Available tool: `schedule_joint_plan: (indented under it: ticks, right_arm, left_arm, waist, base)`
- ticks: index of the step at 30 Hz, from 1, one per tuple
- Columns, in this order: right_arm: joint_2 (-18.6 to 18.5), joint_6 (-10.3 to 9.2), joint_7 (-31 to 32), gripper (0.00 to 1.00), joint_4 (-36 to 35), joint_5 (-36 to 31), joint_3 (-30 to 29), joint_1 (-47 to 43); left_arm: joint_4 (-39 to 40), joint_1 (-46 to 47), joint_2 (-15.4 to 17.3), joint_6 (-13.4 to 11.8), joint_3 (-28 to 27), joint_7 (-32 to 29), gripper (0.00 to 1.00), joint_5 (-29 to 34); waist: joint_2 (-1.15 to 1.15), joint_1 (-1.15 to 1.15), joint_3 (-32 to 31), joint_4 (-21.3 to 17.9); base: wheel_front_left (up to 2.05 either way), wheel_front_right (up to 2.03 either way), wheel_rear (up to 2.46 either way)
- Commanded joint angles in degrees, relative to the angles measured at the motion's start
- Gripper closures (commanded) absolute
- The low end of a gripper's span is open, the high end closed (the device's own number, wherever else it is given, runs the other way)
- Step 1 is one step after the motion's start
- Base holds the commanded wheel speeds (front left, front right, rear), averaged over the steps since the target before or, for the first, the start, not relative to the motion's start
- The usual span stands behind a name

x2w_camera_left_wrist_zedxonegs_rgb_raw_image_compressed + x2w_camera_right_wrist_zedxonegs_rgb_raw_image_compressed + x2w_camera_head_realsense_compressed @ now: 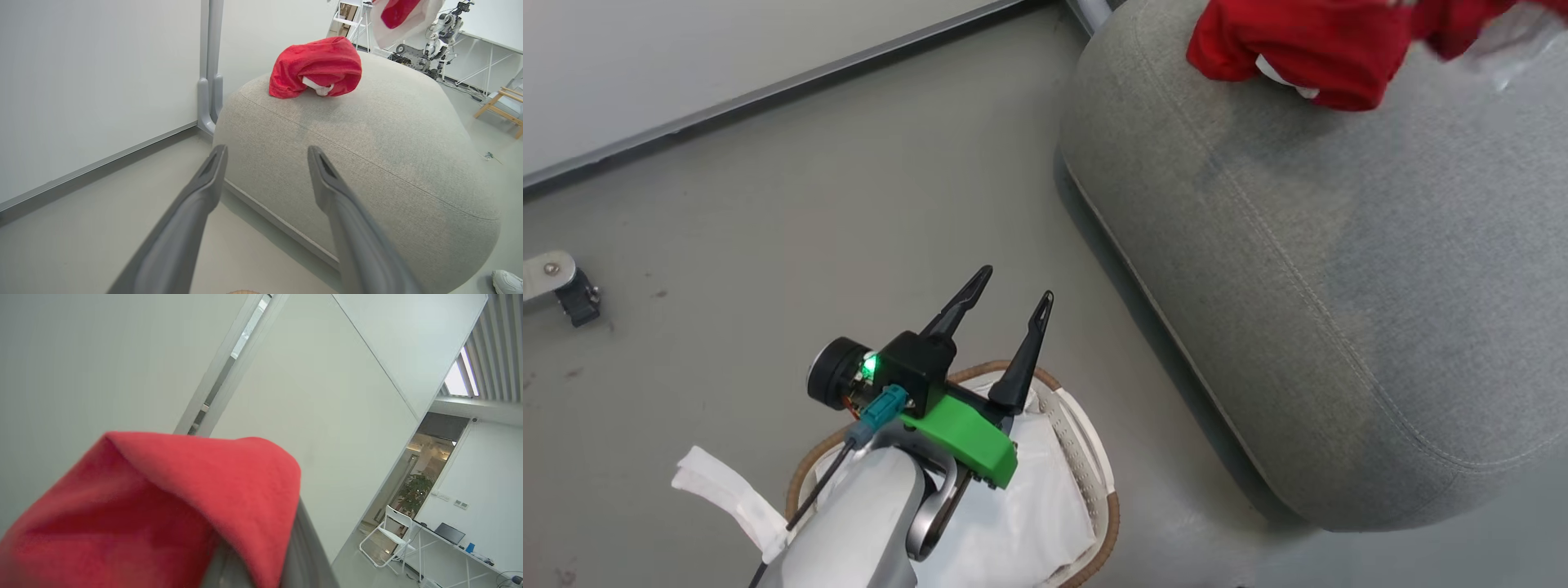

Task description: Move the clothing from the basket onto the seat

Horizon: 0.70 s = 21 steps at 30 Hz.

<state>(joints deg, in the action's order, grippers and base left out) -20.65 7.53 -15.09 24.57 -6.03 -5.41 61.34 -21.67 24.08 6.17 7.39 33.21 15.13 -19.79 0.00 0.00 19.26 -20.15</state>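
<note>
Clothing [314, 65] is lying bunched across the seat [1339, 310]; beside it the basket [1082, 445] is holding its liner [1029, 506]; left gripper [1017, 282] gaping, right gripper [265, 575] clamping clothing.

soft cloth clothing [314, 67], matt woven-fabric seat [367, 134], perforated plastic basket [1085, 461] with cloth liner [1013, 523]

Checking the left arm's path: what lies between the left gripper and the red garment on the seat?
Left wrist view: bare floor, then the seat's bare grey top, separate the left gripper from the garment.
</note>
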Motion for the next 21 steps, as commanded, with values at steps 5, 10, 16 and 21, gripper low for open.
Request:
schedule_joint_plan:
  ticks: [5,10,16,21]
  right_arm:
    - [-7.84,-0.08,0.37,1.0,5.5,-2.64,-1.69,9.3]
    - [-12.56,-0.08,0.69,1.0,10.62,-3.93,-2.72,14.27]
    - [-12.27,-0.08,0.12,1.0,15.09,-5.2,-6.4,13.1]
    - [-9.81,-0.08,-0.09,1.0,19.51,-7.22,-10.2,8.95]
  left_arm:
    - [1.02,2.69,0.82,0.14,-0.74,0.02,0.0,1.2]
    - [2.1,4.41,1.49,0.11,-1.1,0.02,0.0,1.87]
    - [2.98,5.83,2.69,-0.45,-1.39,-0.03,0.0,2.7]
    - [3.78,6.23,3.45,-0.89,-0.99,-0.18,0.0,3.41]
  waist:
    - [0.0,0.0,6.21,5.34]
    - [0.0,0.0,10.33,7.4]
    - [0.0,0.0,14.81,7.89]
    - [0.0,0.0,16.65,7.92]
  base:
    - [0.0,0.0,0.0]
    - [0.0,0.0,0.0]
    - [0.0,0.0,0.0]
    - [0.0,0.0,0.0]
